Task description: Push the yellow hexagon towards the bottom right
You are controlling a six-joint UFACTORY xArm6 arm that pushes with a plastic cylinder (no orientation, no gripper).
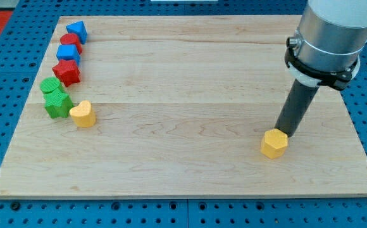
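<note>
Board (190, 95) pale wood on blue pegboard (6, 209) | my tip (283, 131) seemingly touching yellow hexagon (274, 144) | fingers: none

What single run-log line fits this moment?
tip touching yellow hexagon's top-right side | hexagon bottom right of board | other blocks far left

1. My tip (283, 131) sat at yellow hexagon's (274, 143) upper-right edge, on counter's (190, 76) lower right.
2. Far left, column top to btm: blue triangle (76, 30), upper red block (71, 42), blue block (68, 52), lower red block (66, 72), upper green block (50, 85), lower green block (57, 103).
3. Yellow block (82, 114) touched lower green block's right.
</note>
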